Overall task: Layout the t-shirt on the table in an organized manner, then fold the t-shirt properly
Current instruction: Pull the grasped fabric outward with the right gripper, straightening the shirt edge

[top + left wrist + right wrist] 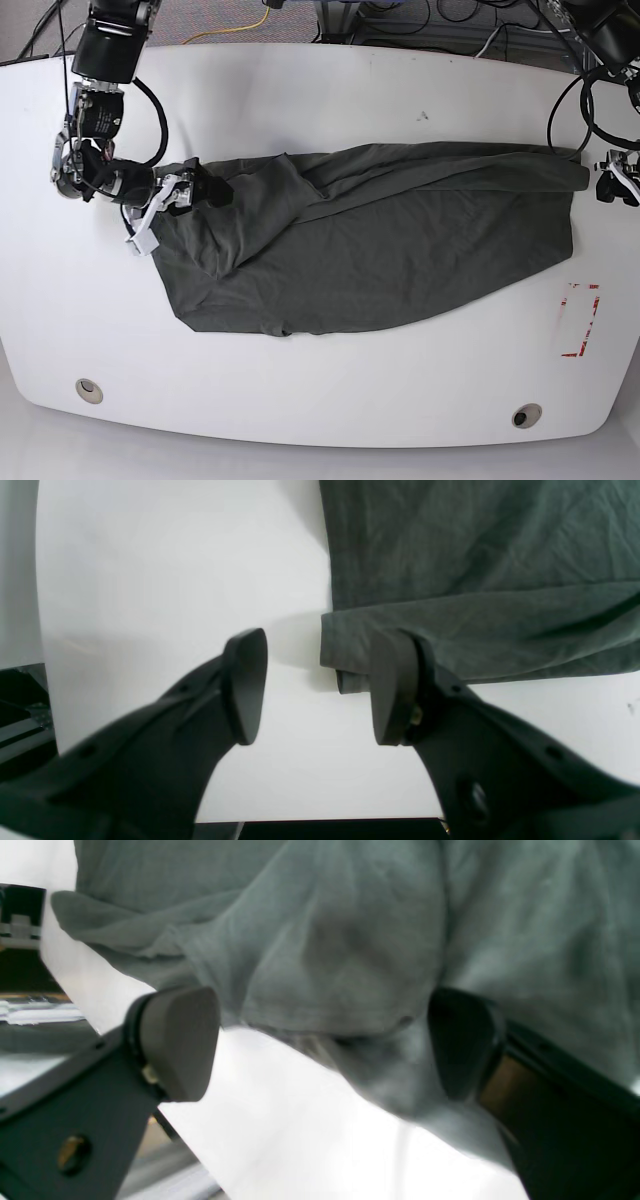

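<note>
White table (320,90), t-shirt (380,250) spread between 2 open end effectors

**Right gripper's jaws stood wide at a fold of the t-shirt**

In the right wrist view, the right gripper (320,1040) had its two dark fingers spread far apart. The left-hand pad (180,1040) sat over bare white table (280,1130), its upper end overlapping the cloth's edge. The right-hand pad (462,1040) lay against the fabric, with cloth draped above and below it. Between them a bunched, rounded fold of the grey-green t-shirt (340,950) lay on the table, its lower edge blurred. The shirt filled the upper frame, wrinkled, with a loose flap reaching out at upper left. Beyond the table's edge at left, dark and blurred surroundings showed; nothing there could be made out.
</note>
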You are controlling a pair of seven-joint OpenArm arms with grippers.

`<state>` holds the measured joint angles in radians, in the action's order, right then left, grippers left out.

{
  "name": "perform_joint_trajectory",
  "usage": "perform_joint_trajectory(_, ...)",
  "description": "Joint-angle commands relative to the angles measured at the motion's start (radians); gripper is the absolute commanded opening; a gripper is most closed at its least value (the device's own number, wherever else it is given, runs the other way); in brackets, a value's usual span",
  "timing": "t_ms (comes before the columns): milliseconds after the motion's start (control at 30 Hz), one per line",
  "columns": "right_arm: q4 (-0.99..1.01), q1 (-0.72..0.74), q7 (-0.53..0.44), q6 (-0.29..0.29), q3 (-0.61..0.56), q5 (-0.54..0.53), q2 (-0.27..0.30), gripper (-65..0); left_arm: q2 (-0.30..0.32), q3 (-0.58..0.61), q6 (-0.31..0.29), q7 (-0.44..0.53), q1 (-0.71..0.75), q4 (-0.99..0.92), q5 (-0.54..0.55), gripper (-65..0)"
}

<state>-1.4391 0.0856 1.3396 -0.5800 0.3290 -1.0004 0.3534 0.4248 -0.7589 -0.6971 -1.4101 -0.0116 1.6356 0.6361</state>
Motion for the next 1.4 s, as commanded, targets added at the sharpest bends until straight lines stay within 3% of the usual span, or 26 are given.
perform_joint_trajectory(0,-0.024,0.021,-0.033,-0.002,0.014,-0.016,0.085,-3.0,0.024,-0.006,-0.001,0.014,-0.014,0.019,0.012,-34.0)
perform_joint_trajectory(200,-0.024,-0.017,-0.117,-0.002,0.008,0.007,0.206,-3.0,0.024,-0.004,-0.001,0.014,-0.017,0.019,0.014,-34.0)
perform_joint_trajectory(467,-0.121,-0.089,-0.197,-0.010,0.008,0.216,0.218,-3.0,0.024,-0.004,-0.001,0.042,-0.012,0.021,0.055,-34.0)
perform_joint_trajectory(667,-0.180,-0.140,-0.259,-0.013,0.006,0.392,0.144,-3.0,0.024,-0.004,-0.001,0.061,-0.011,0.021,0.095,-34.0)
perform_joint_trajectory(967,-0.142,-0.137,-0.280,-0.110,0.008,0.481,0.075,-3.0,0.024,-0.004,-0.001,0.064,-0.014,0.021,0.097,-33.9)
perform_joint_trajectory(1200,-0.122,-0.136,-0.322,-0.118,0.008,0.573,0.029,-3.0,0.024,0.011,-0.001,0.127,-0.009,0.021,0.090,-33.9)
perform_joint_trajectory(1367,-0.124,-0.136,-0.325,-0.118,0.008,0.598,0.013,-3.0,0.032,0.124,-0.001,0.162,0.003,0.022,0.092,-33.9)
